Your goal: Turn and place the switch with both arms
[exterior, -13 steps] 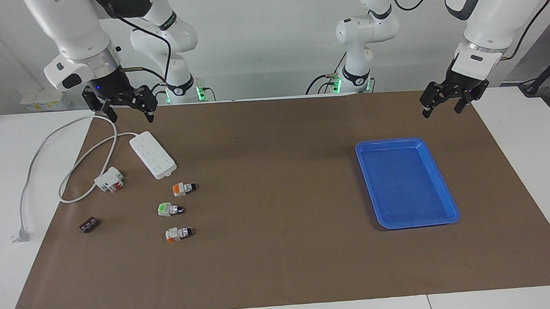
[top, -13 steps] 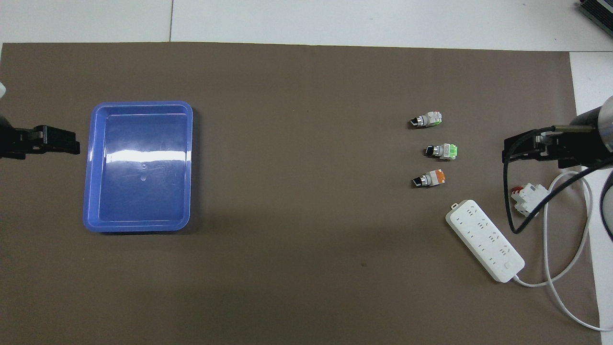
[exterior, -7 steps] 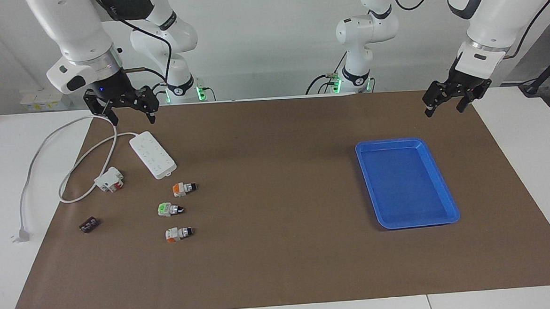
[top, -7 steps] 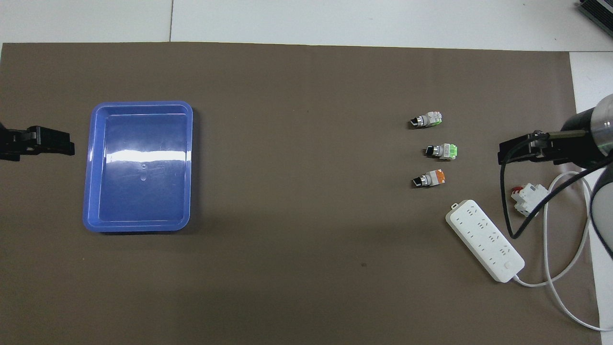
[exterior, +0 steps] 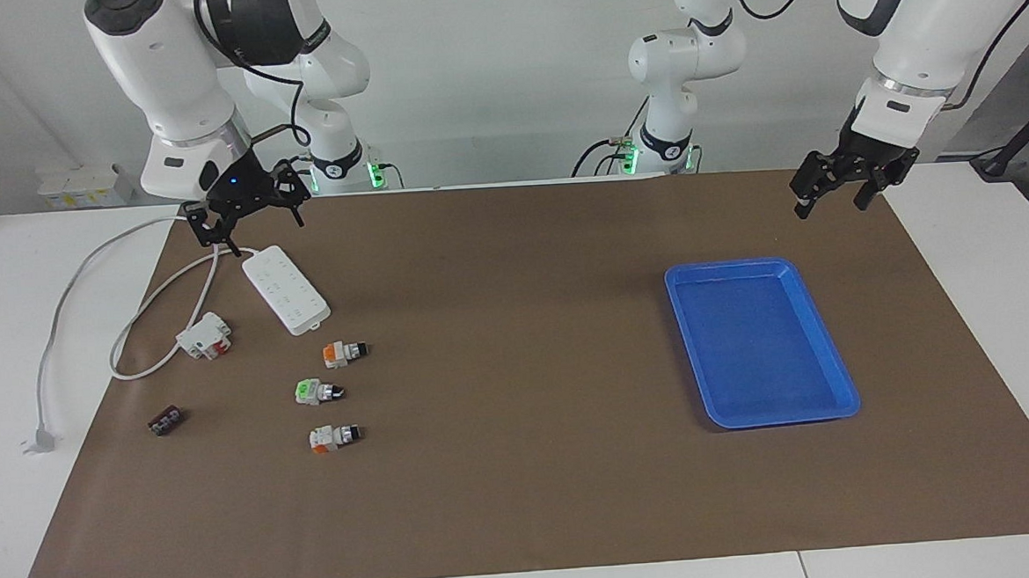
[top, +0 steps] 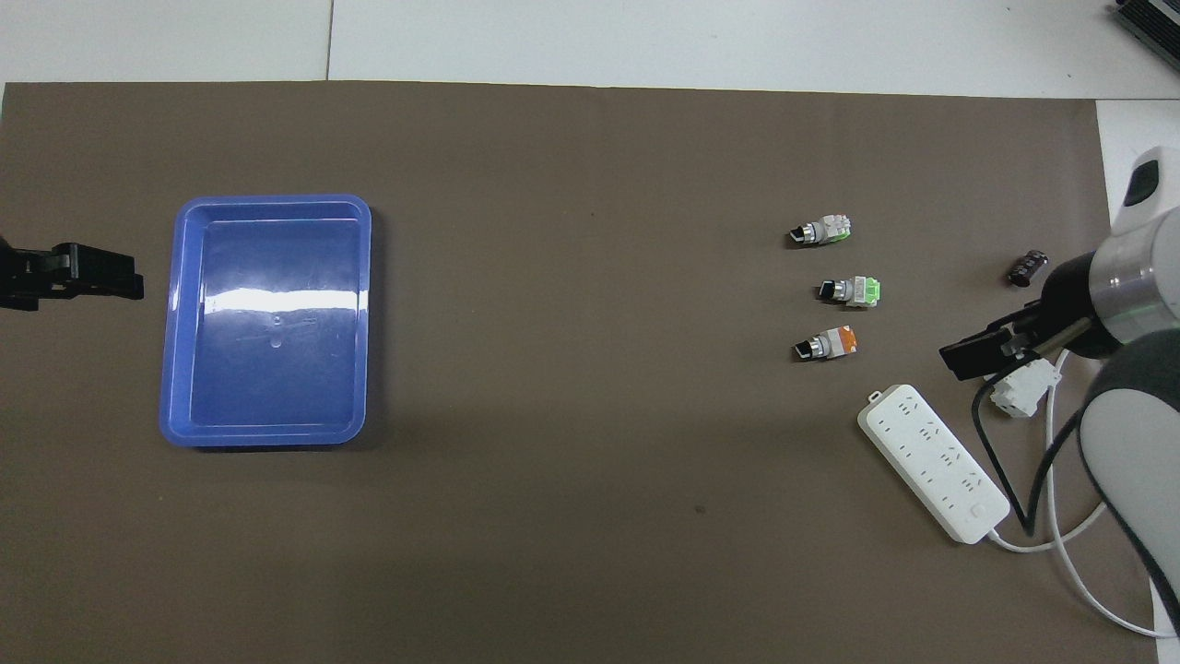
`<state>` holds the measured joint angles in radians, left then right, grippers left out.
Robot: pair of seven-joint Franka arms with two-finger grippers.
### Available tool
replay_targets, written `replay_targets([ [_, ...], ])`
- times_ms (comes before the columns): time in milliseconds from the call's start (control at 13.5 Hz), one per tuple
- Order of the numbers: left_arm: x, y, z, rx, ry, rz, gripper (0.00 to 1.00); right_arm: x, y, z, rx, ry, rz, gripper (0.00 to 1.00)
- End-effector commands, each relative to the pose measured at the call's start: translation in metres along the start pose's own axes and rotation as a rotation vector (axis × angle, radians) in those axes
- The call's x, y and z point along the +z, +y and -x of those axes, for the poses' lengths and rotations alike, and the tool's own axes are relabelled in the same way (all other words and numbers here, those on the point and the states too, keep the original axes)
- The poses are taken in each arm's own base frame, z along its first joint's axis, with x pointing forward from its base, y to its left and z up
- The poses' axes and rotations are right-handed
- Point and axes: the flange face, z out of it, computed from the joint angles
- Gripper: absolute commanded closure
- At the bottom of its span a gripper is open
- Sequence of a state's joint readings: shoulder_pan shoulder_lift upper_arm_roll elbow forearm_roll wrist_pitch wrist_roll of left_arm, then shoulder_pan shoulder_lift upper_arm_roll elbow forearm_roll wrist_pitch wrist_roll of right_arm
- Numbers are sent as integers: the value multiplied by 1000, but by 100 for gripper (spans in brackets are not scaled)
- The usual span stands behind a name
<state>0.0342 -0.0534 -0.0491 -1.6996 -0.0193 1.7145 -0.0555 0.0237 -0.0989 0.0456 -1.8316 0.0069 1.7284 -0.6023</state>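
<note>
Three small selector switches lie in a row on the brown mat toward the right arm's end. The switch with the orange block is the one nearest the robots, its black knob pointing toward the table's middle. My right gripper hangs open and empty in the air over the mat near the power strip's cord end, apart from the switch. Over the mat's corner beside the blue tray, my left gripper waits open and empty.
A bright green switch and a mostly white one lie farther from the robots. A white power strip with its cord, a white and red breaker and a small dark block sit nearby. The blue tray is empty.
My right gripper has swung round and shifted toward the power strip, uncovering the small dark block in the overhead view. The left gripper has barely moved. The switches have not moved.
</note>
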Motion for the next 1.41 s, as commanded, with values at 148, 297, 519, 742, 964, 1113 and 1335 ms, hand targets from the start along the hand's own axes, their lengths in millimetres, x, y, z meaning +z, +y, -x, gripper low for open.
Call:
replay_targets([
  [148,-4,-2,8,-1,-5,-12,0,36,-15,7,-441,14,10,0],
  [297,-4,-2,8,-1,-5,-12,0,58,-10,1,-627,-3,-12,0],
  [519,-4,-2,8,-1,-5,-12,0,83,-6,-6,-791,18,-12,0],
  [742,-4,-2,8,-1,-5,-12,0,108,-1,-17,-955,43,-32,0],
  [964,-4,-2,8,-1,-5,-12,0,136,2,-23,-1066,40,-60,0],
  [1113,-4,-2,8,-1,-5,-12,0,157,0,-22,-1110,77,-62,0],
  [1335,-5,-2,7,-1,-3,-12,0,177,-2,-20,-1171,81,-58,0],
])
